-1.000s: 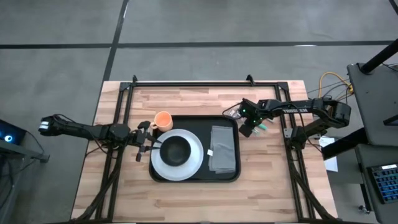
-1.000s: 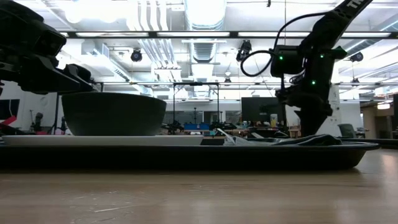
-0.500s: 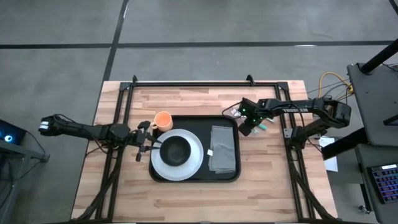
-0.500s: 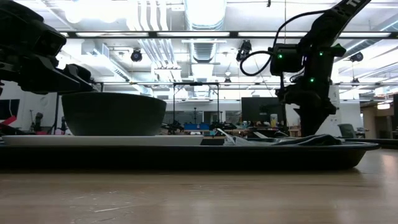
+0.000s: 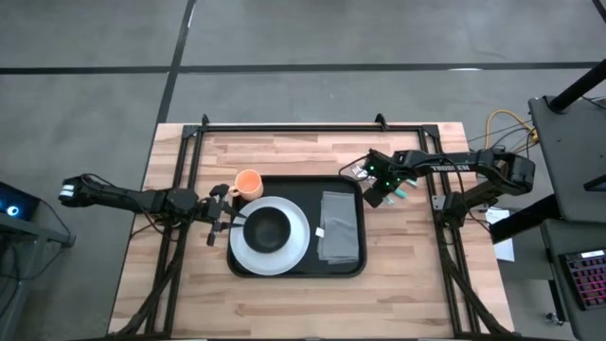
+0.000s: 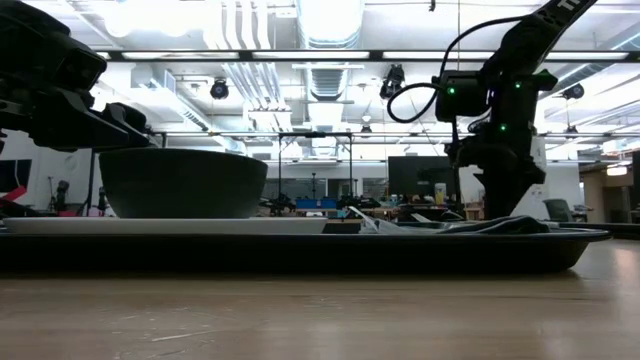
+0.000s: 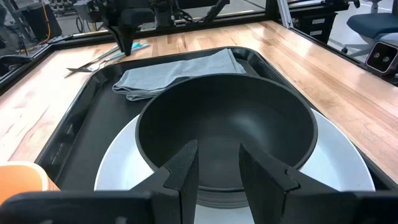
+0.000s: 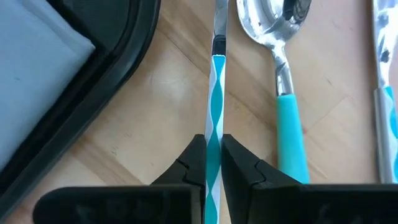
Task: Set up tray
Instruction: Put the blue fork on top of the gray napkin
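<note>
The black tray lies on the wooden table. A white plate rests on it with a black bowl standing on top, and a folded grey napkin lies at its right. My left gripper is open at the bowl's left rim and holds nothing. My right gripper is off the tray's far right corner, shut on a utensil with a teal-and-white striped handle. My right gripper pinches the utensil's striped handle between its two fingers, coming from above and pointing down. One finger is on each long side of the handle. The utensil lies level at an angle to the tray's edge; whether it is off the wood I cannot tell.
A teal-handled spoon and another utensil lie on the wood beside the held one. An orange cup stands at the tray's far left corner. Black frame rails run along the table's sides and far edge.
</note>
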